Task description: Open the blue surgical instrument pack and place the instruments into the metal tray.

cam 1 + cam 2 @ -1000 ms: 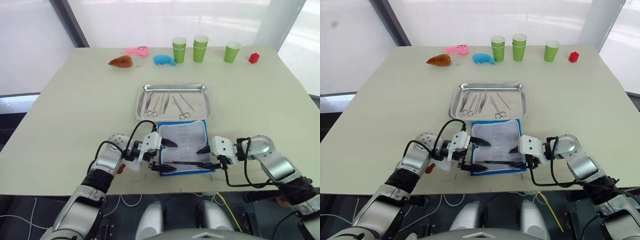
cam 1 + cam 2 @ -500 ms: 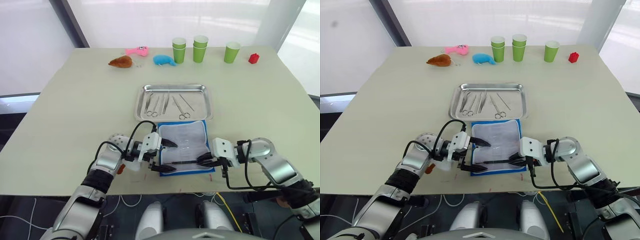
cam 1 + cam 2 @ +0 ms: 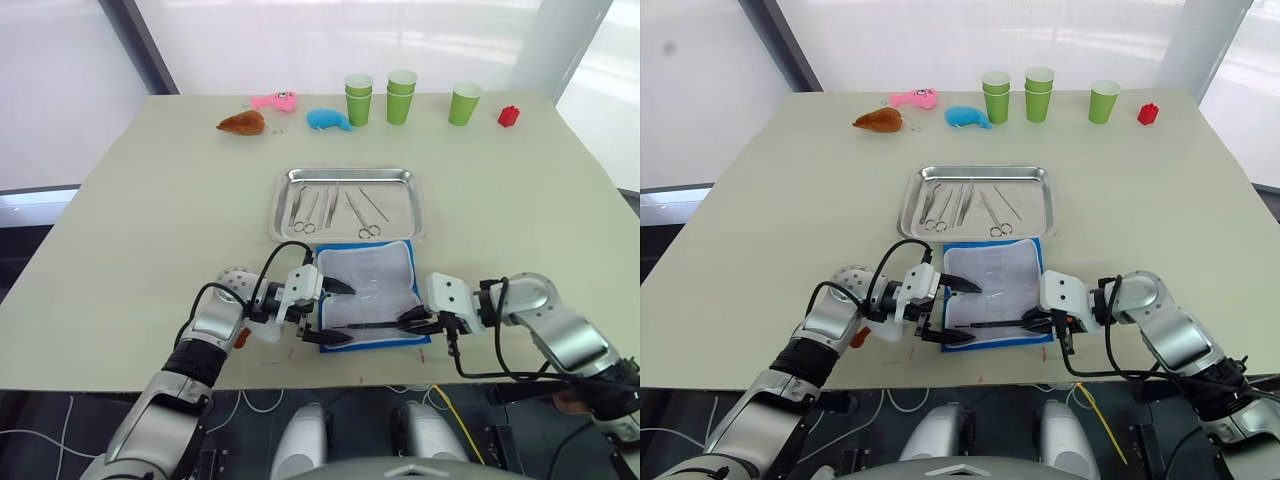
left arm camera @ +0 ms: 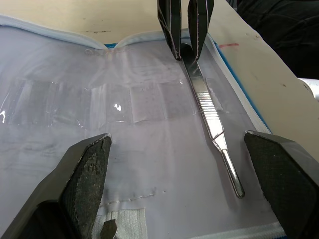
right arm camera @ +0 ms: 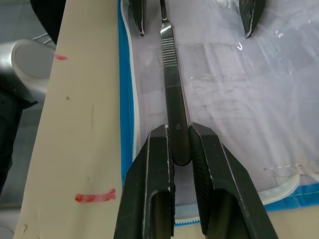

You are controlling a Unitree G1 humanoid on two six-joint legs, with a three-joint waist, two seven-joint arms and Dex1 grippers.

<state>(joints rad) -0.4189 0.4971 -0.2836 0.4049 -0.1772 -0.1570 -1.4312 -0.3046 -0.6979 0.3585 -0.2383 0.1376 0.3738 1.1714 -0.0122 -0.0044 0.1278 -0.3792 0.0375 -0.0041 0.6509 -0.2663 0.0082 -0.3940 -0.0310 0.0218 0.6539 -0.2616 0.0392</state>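
From the head camera, the right tool (image 3: 411, 322) has closed since a second ago, when its fingers were spread over the blue surgical instrument pack (image 3: 368, 293); now they pinch the end of a thin silver handle (image 3: 375, 325) lying on the pack. The left tool (image 3: 331, 311) has not moved and is wide open over the pack's left edge, holding nothing. The pack lies open on the worktop (image 3: 150, 220), pale lining up, just in front of the metal tray (image 3: 346, 203) (several instruments (image 3: 335, 207) lie in it). In the left wrist view, the handle (image 4: 212, 124) lies flat on the lining. In the right wrist view, the fingers (image 5: 149, 194) squeeze its end.
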